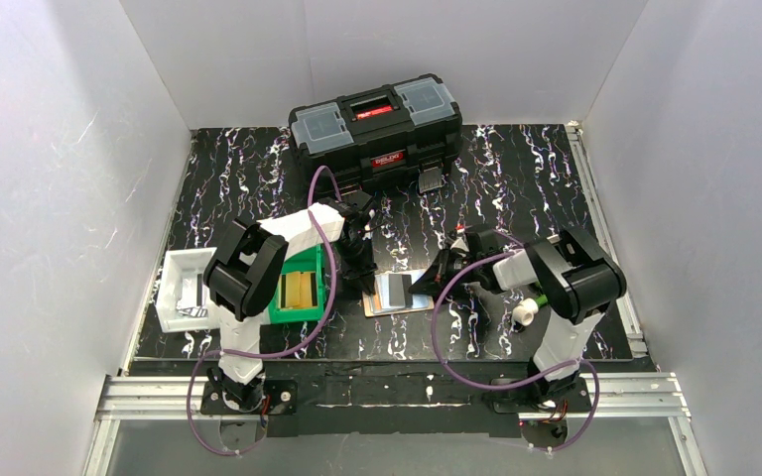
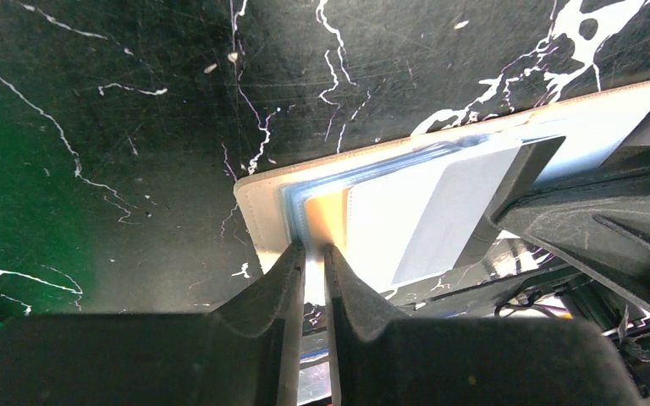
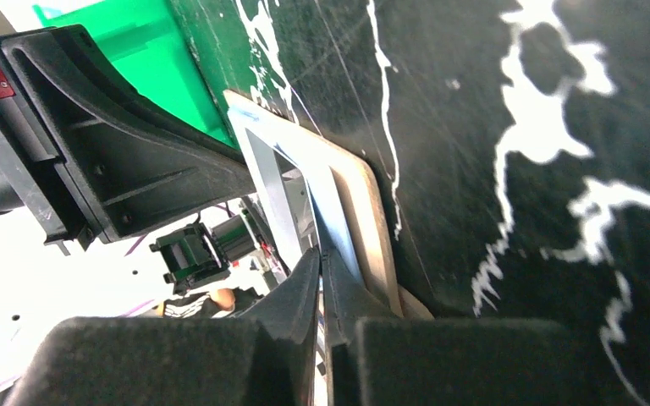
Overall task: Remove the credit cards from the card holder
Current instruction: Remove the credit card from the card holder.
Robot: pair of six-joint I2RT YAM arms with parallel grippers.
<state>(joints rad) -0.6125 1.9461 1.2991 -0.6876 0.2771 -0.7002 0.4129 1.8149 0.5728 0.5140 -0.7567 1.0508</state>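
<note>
Nearest us, between the two arms, the small flat tan leather-like folding card holder (image 1: 402,310) lies opened on the black, white-veined worktop (image 1: 516,198). Light blue clear plastic card (image 2: 406,216) sleeves lie on its inner face. The left gripper (image 2: 315,251) sits at the holder's left edge, and its jaws are drawn almost together. As far as we can make out, they are clamped on that edge to pin it. The right gripper (image 3: 320,258) comes in from the opposite side, its jaws closed to a sliver on what looks like a sleeve's edge. We judge a card light, stiff and slick. It should slide out readily if drawn flat along the pocket, yet it could slip from a shallow pinch, so a firm bite on its exposed short edge seems best. The holder looks soft and light, and it will likely drag along unless held down. An orange-tan patch beneath the pocket may be a card; we cannot tell. Off to the left stand a green plastic bin (image 1: 298,313) and a white tray (image 1: 172,290), and farthest back a black toolbox (image 1: 377,129).
</note>
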